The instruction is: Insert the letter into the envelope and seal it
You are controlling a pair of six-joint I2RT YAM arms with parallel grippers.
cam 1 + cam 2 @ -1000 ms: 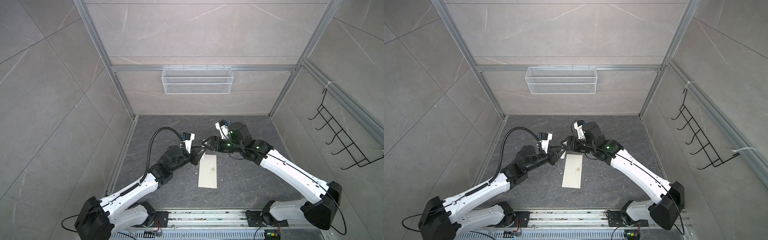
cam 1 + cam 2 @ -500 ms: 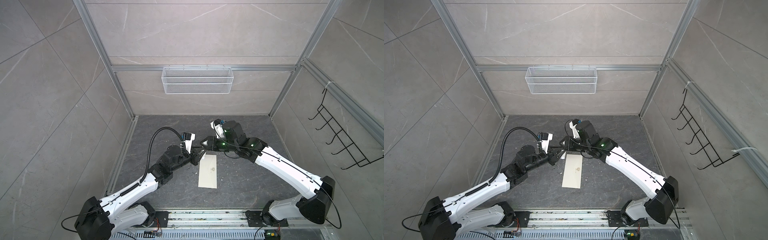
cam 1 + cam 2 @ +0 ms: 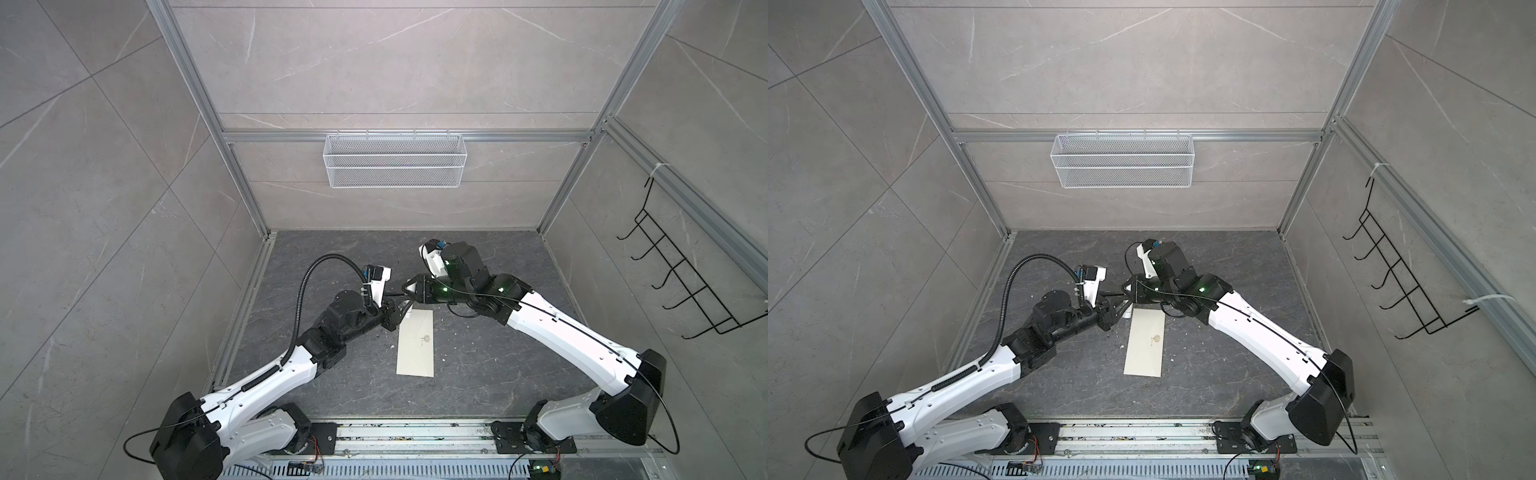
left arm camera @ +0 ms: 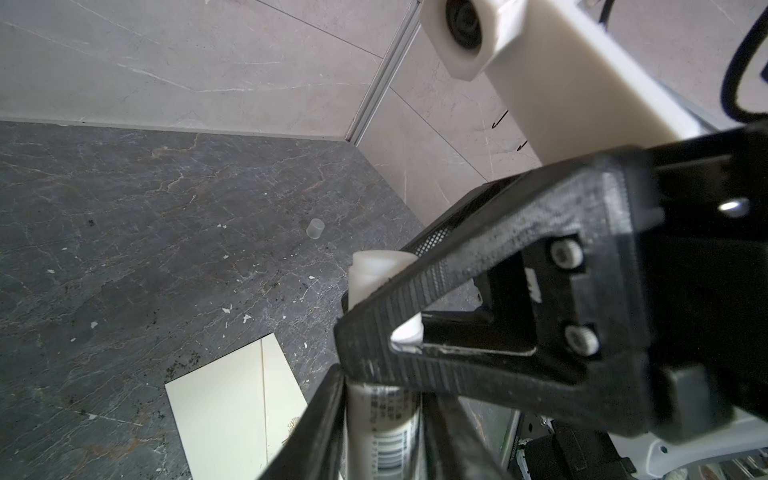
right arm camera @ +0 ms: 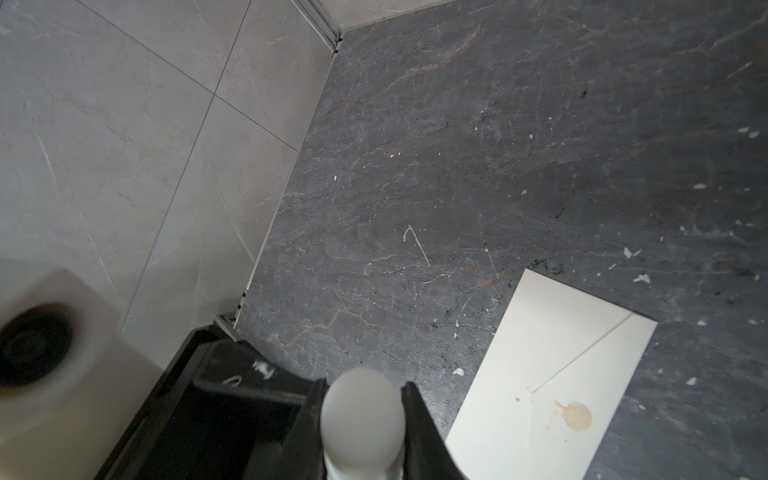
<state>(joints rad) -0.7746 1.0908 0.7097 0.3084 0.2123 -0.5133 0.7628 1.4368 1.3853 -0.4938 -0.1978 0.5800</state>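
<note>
The cream-white envelope [image 3: 415, 349] [image 3: 1144, 345] lies flat on the dark floor, emblem side up, also in both wrist views [image 4: 232, 407] [image 5: 552, 374]. A white glue stick [image 4: 382, 415] [image 5: 361, 411] is held in the air near its far left corner. My left gripper [image 3: 401, 309] [image 4: 384, 386] is shut on the tube's lower body, near the barcode. Coming from the right, my right gripper [image 3: 409, 289] [image 5: 361, 386] is shut on the tube's upper end, and one of its fingers [image 4: 457, 374] crosses the left wrist view. The letter is not in view.
A small clear cap [image 4: 315, 228] stands on the floor beyond the glue stick. Pale scraps dot the floor. A white wire basket [image 3: 395, 166] hangs on the back wall and a black hook rack [image 3: 685, 282] on the right wall.
My right gripper has moved left to the glue stick and shut on its upper end. The left arm and the envelope have stayed where they were.
</note>
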